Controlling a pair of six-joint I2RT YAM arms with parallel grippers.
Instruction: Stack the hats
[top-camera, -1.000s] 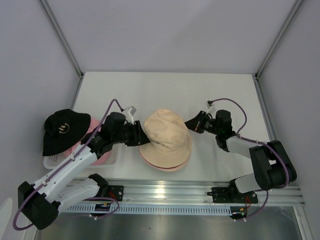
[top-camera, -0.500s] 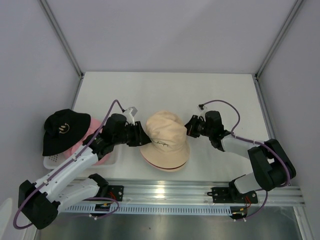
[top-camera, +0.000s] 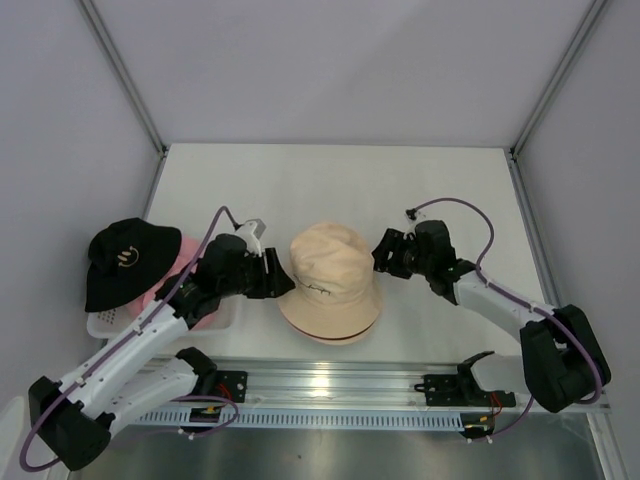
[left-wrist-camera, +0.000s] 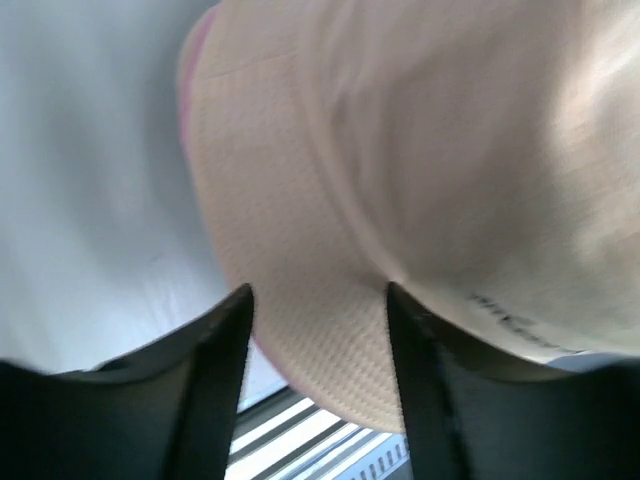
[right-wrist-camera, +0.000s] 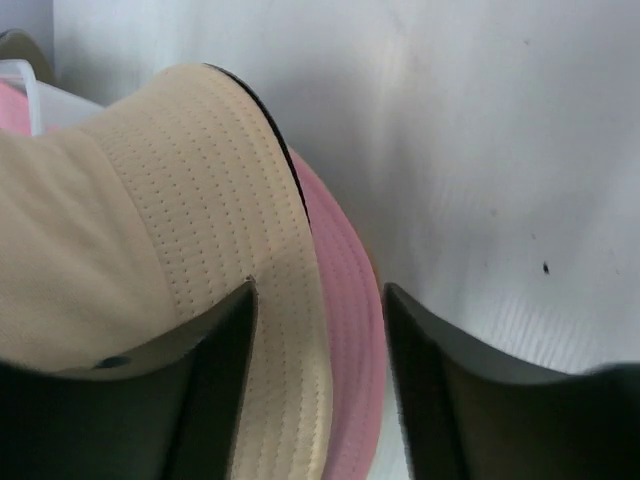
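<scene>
The beige hat (top-camera: 332, 283) is seen at the middle of the table (top-camera: 330, 190), set over a pink hat (right-wrist-camera: 352, 300). Only a thin strip of the pink brim is shown at the near and right sides; the rest is covered. The dark script (top-camera: 320, 289) on the beige hat is too small to be read, and the left wrist view is blurred. At the far left a black hat (top-camera: 122, 262) is laid over a second pink hat (top-camera: 188, 247) in a white basket (top-camera: 105, 322), both partly hidden by the left arm. The left gripper (top-camera: 283, 277) is held at the beige brim's left edge and the right gripper (top-camera: 381, 257) just off its right edge; both pairs of jaws are parted and released. About a second ago the right jaws were clenched at the brim and the crown was pushed in; now the crown is rounder. Bare table is left beyond the hats and to the right, up to the walls, and the near side is bounded by the rail (top-camera: 400, 378).
</scene>
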